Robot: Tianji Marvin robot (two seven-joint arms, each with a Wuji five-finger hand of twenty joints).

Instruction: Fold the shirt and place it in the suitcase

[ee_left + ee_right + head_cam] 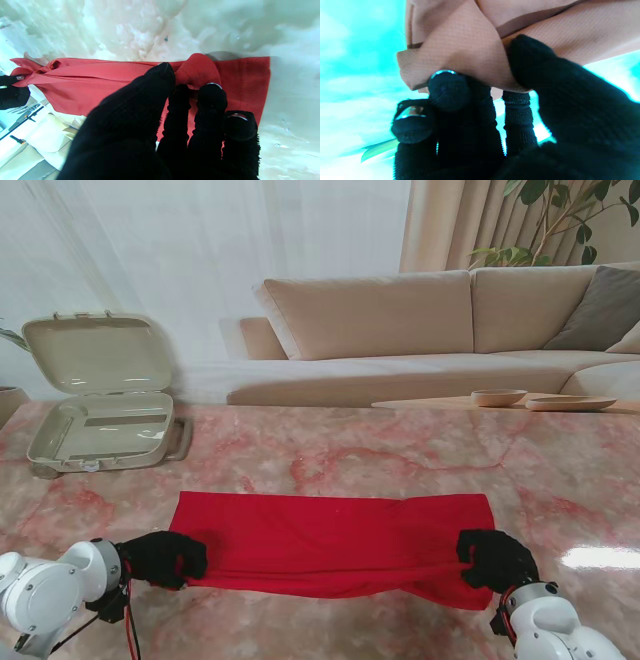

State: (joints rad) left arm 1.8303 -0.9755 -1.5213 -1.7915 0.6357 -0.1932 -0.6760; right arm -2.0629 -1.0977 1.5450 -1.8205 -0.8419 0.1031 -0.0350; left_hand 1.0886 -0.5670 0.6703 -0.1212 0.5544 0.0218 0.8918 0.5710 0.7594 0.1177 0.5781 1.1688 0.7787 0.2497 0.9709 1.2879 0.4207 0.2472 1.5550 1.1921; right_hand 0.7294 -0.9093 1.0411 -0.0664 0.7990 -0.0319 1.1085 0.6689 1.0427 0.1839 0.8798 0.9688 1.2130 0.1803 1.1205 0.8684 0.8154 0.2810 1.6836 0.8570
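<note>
No text, label or number can be read anywhere

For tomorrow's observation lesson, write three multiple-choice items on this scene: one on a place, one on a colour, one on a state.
1. Where is the suitcase?
A. far left of the table
B. far right
C. on the sofa

2. What colour is the shirt?
A. blue
B. red
C. white

3. What is the state of the suitcase?
A. shut
B. open
C. lying on its lid

Key: 1 A, it sits at the table's far left corner; 2 B, the cloth is red; 3 B, its lid stands raised. Left hand and right hand grip the shirt's ends.
</note>
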